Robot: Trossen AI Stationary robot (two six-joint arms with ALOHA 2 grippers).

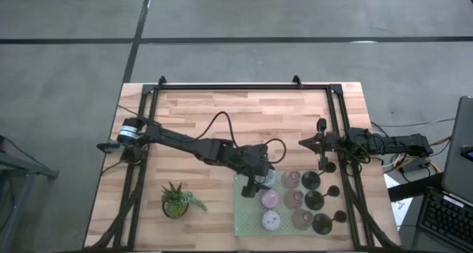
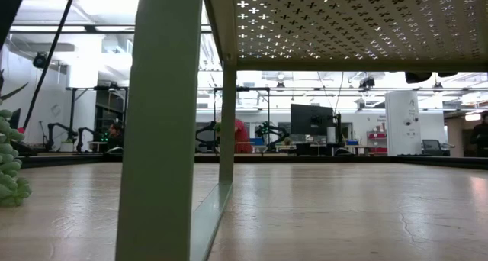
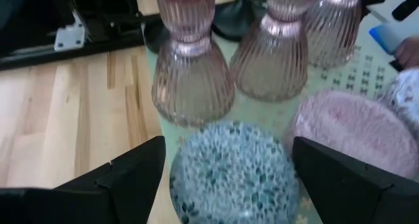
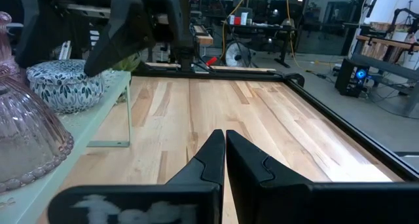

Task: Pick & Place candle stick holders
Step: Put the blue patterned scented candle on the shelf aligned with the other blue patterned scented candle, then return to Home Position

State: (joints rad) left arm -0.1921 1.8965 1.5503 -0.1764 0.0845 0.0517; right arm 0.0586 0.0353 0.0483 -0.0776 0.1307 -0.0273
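— Fingers (image 3: 131, 175) of the left gripper (image 3: 229, 178) spread wide around the short round leaf-patterned ceramic holder (image 3: 232, 171) on the pale-green perforated tray (image 3: 357, 73)?
— Yes. Probably heavy, glazed, slippery; grip its widest sides. Right gripper (image 4: 224, 152) is closed, empty.

No legible txt or labels anywhere.

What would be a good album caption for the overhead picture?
Left gripper open over a round patterned holder on the green tray; right gripper waits shut.

Left gripper (image 1: 255, 180) jaws wide apart mid-table; right gripper (image 4: 224, 152) jaws closed.
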